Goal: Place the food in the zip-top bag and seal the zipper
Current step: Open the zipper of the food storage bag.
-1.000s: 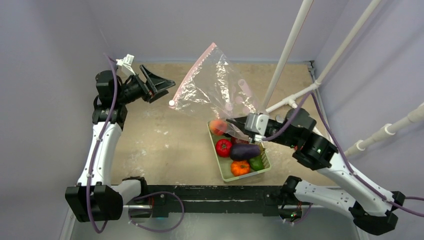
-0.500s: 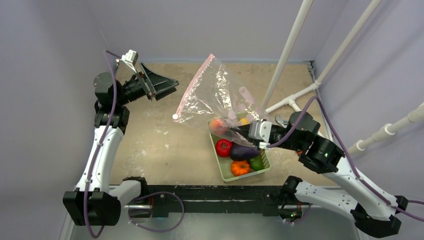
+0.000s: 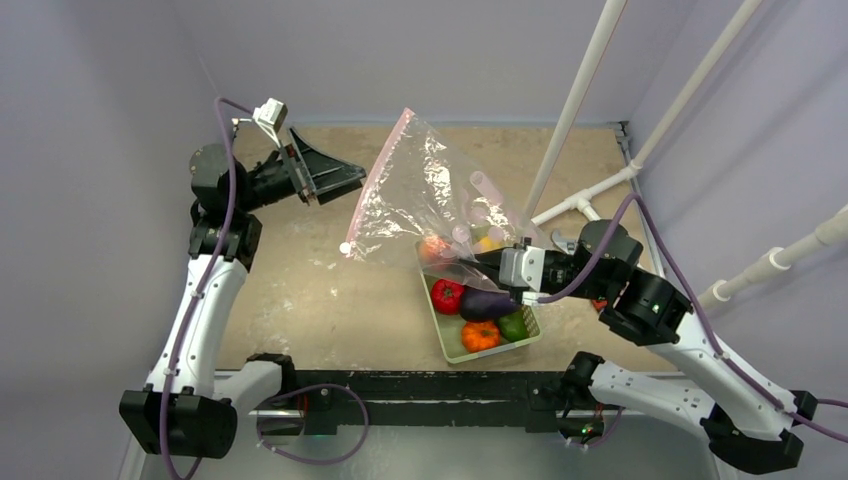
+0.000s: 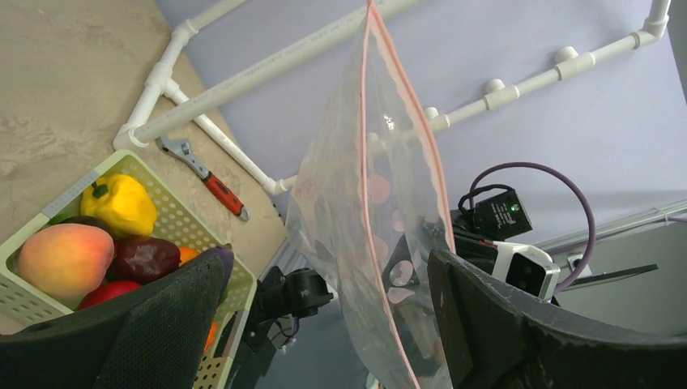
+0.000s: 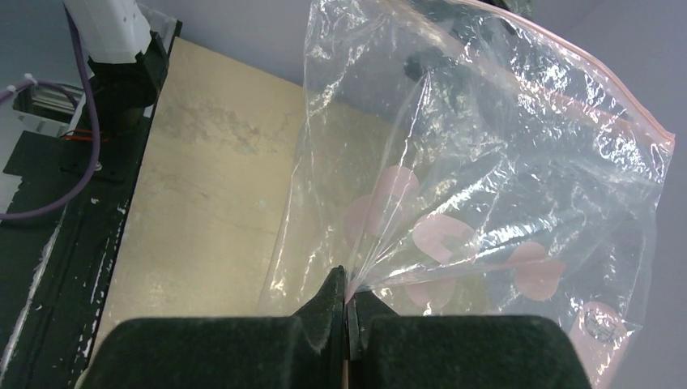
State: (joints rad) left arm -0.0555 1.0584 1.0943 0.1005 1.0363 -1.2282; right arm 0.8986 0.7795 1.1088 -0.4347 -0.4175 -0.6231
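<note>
At least seven pieces of the food (image 3: 488, 303) lie in the pale green basket (image 3: 452, 353) at the near right of the desk (image 3: 300, 290): pumpkin and green piece nearest, then eggplant and tomato, then peach, a dark red piece and yellow pepper. None is in the zip-top bag (image 3: 420, 195) yet.

Just above the basket's far end, the right end effector (image 5: 347, 296) is pinched tight on a fold of the clear plastic low on the bag. It holds the bag up off the desk, mouth pointing away and to the left.

Farther off, the zipper (image 3: 373, 185) runs along that raised edge. In the left wrist view its two pink lips seem slightly parted.

Farthest left, the left end effector (image 4: 328, 259) hangs with its fingers spread wide and empty. It faces the zipper from just beside it and looks clear of it.

The step in hand looks like getting the bag held open, before any loading. The next move probably calls for the left fingers to close on one lip only, since catching both would hold the mouth shut.
</note>
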